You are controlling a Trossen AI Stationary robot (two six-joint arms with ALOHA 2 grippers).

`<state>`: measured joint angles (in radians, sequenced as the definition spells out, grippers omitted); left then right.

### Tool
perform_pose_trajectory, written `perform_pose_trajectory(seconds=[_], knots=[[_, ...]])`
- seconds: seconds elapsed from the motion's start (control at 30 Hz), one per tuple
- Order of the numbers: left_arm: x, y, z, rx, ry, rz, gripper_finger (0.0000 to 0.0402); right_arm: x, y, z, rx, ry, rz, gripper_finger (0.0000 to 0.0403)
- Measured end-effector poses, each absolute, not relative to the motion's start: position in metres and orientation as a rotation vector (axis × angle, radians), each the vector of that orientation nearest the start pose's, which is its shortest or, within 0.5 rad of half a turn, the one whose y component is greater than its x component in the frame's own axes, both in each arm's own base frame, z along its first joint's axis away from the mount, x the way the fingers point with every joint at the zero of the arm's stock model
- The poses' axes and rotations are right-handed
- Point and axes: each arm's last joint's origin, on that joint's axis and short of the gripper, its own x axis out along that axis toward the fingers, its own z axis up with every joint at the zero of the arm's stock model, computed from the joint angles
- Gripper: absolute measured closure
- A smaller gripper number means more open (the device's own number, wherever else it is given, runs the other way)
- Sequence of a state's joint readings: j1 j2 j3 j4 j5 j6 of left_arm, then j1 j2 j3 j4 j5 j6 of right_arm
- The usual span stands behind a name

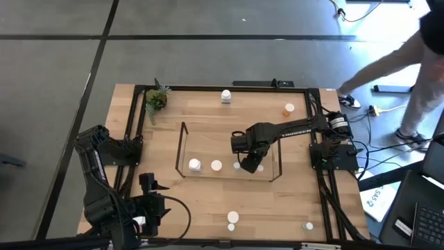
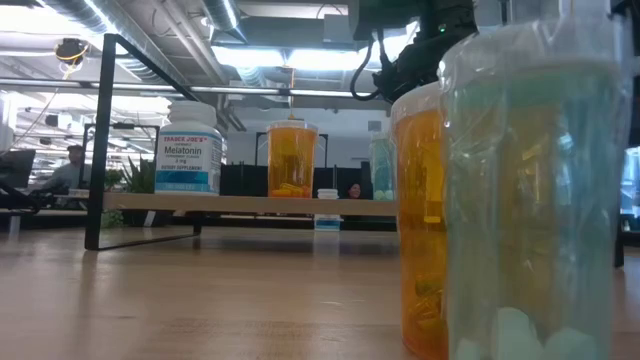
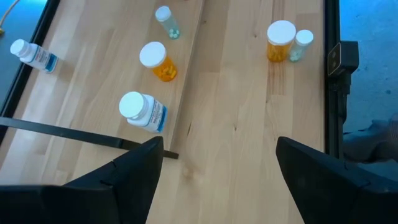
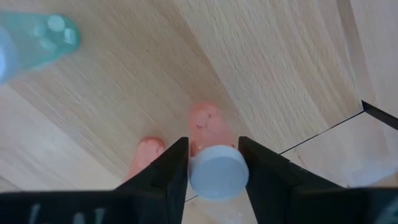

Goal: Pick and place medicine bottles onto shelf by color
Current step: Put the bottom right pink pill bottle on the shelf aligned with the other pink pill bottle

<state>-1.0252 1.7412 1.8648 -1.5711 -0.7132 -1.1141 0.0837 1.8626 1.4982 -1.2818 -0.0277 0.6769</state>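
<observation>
The shelf (image 1: 183, 149) stands mid-table. On its wood top stand a white bottle (image 1: 195, 164), an orange bottle (image 1: 216, 165) and a teal bottle (image 1: 238, 167) in a row. My right gripper (image 1: 251, 167) points down over the shelf's right part, shut on a small pink bottle (image 4: 208, 124) with a white cap. The pink bottle's base is hidden below its cap. My left gripper (image 3: 217, 168) hangs open and empty above the table's near left corner (image 1: 149, 208). My right gripper has the pink bottle's white cap (image 4: 217, 171) between its two fingers (image 4: 177, 165), one on each side of the cap's rim. The fingers come from above, pointing down. The bottle stands upright below them over the shelf's wood; whether its base rests there is hidden.
A white bottle (image 1: 226, 95) and an orange bottle (image 1: 288, 108) stand at the table's far side. An orange bottle (image 1: 233, 217) and a small teal one (image 1: 231, 227) stand near the front edge, another (image 1: 307, 226) at front right. A potted plant (image 1: 156, 99) stands at far left. A person (image 1: 416, 76) is beyond the table's right.
</observation>
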Motion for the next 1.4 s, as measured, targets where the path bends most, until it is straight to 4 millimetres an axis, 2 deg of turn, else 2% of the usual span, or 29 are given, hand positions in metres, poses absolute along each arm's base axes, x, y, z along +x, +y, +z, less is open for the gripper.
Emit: perform_pose_trajectory(seconds=[1.4], knots=[[0.1778, -0.2565, 0.3644, 0.103, 0.884, 0.252, 0.0095, 0.3375, 0.0286, 0.2287, 0.488, 1.609, -0.466, 0.0265]])
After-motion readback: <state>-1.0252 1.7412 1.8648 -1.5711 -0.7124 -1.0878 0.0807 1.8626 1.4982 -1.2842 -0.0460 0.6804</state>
